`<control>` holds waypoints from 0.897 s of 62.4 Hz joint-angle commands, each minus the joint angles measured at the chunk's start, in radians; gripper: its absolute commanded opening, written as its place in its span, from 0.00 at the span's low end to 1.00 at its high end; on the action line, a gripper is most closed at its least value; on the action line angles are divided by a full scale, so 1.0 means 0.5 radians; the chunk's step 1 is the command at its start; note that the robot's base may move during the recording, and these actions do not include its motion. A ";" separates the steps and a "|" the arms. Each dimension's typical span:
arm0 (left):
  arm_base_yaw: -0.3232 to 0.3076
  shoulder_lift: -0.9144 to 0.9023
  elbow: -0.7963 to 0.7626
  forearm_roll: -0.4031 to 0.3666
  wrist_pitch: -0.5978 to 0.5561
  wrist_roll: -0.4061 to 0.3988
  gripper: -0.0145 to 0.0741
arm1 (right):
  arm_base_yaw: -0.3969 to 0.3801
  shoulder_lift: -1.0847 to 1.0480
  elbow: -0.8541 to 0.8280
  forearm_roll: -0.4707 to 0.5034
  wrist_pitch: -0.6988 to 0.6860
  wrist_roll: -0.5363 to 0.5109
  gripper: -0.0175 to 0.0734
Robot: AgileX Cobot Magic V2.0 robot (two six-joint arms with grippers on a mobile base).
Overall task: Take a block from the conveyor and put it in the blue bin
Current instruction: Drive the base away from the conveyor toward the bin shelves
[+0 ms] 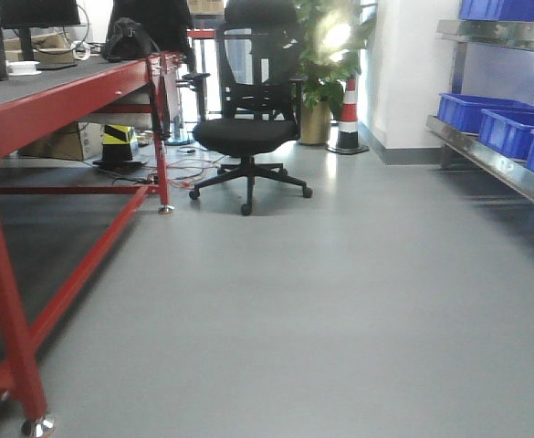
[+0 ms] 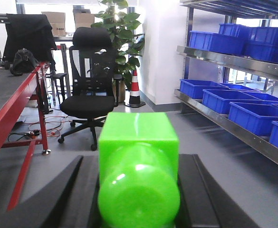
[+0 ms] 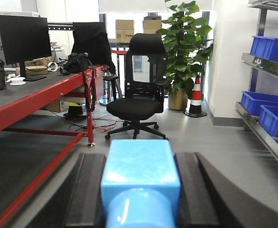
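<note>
L gripper [image 2: 138, 164] clamped on green block [image 2: 139, 137], R gripper [image 3: 141, 159] on blue block [image 3: 139, 178], held level prob for transit to blue bins [image 2: 253, 116].

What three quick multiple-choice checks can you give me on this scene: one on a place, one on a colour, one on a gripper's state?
1. In the front view, where are the blue bins?
A. On a trolley.
B. On the steel shelf at the right.
C. On a pallet.

2. What colour is the thing that the left gripper holds?
A. Red.
B. Light blue.
C. Green.

3. How is the right gripper?
A. Shut on a light blue block.
B. Open and empty.
C. Out of view.

Answers:
1 B: the bins stand in a row on the metal shelf.
2 C: the left wrist view shows a bright green block between the fingers.
3 A: the right wrist view shows both dark fingers against the block's sides.
</note>
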 commanded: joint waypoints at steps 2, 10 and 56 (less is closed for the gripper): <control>-0.012 -0.006 -0.001 0.002 -0.037 -0.004 0.04 | 0.004 -0.004 0.004 -0.013 -0.037 -0.009 0.01; -0.012 -0.006 -0.001 0.002 -0.037 -0.004 0.04 | 0.004 -0.004 0.004 -0.013 -0.037 -0.009 0.01; -0.012 -0.006 -0.001 0.002 -0.037 -0.004 0.04 | 0.004 -0.004 0.004 -0.013 -0.037 -0.009 0.01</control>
